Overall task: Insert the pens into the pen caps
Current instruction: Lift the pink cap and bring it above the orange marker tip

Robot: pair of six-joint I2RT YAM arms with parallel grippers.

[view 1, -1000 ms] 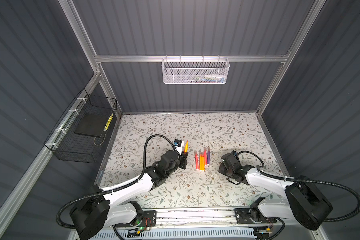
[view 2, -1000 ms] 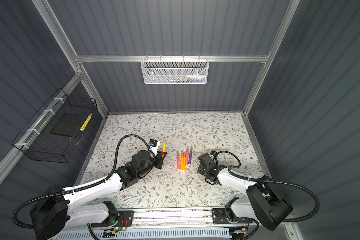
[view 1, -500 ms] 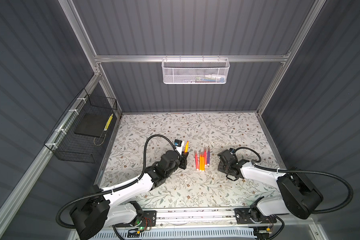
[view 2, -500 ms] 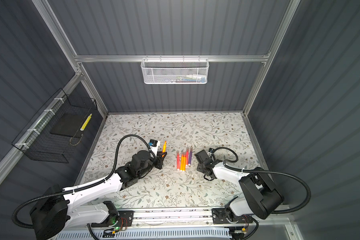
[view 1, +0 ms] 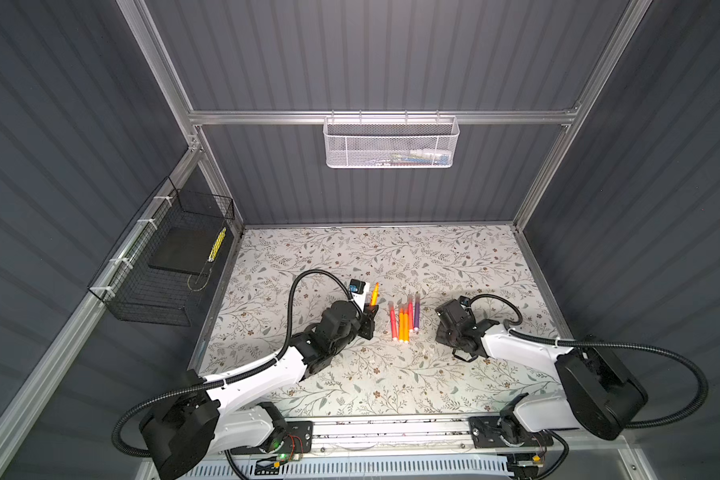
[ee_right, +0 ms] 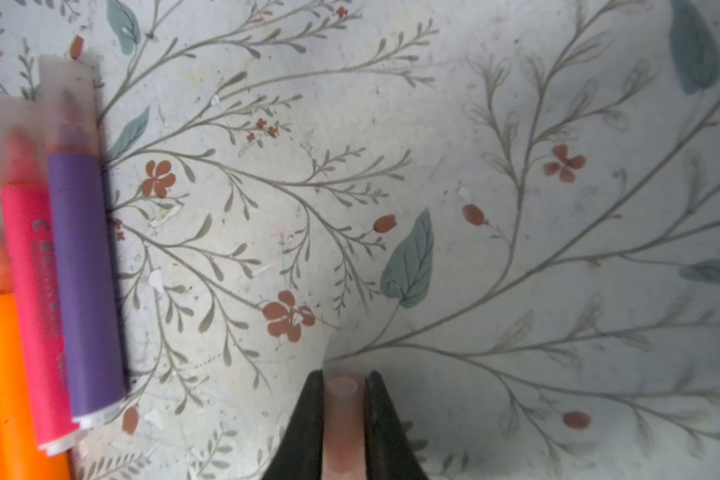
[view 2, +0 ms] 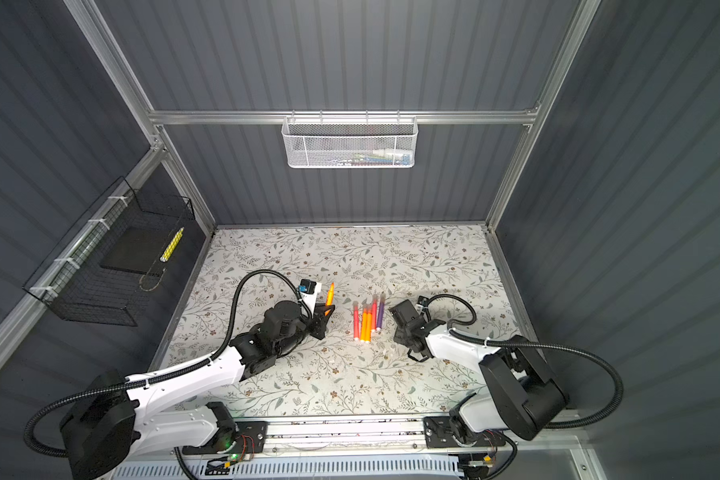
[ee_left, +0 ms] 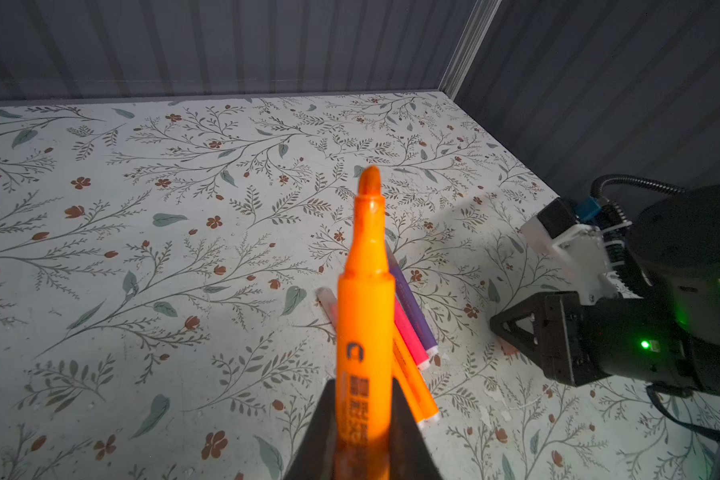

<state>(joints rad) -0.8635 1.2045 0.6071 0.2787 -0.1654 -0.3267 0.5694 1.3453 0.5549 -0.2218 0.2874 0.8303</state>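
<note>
Left gripper [ee_left: 363, 401] pinches 1 uncapped orange marker [ee_left: 364, 316], right gripper [ee_right: 344, 377] pinches 1 translucent cap [ee_right: 343, 422]; lift cap, line its bore with the nib [ee_left: 369, 182], push straight on.

Enclosure: dark grey ribbed wall panels [view 1: 371, 54] on three sides, held in an aluminium frame [view 1: 267, 117].
Floor of cell: tabletop [view 1: 433, 257] covered in a pale sheet printed with leaves and small red flowers; scuffed, with flecks visible in the wrist views.
12 o'clock: white mesh basket [view 1: 391, 145] hung on the back rail, contents unclear.
9 o'clock: black wire basket [view 1: 159, 270] on the side wall, holding a dark flat slab [view 1: 179, 251] and a yellow stick [view 1: 217, 244].
Light: brightest at 6 o'clock.
</note>
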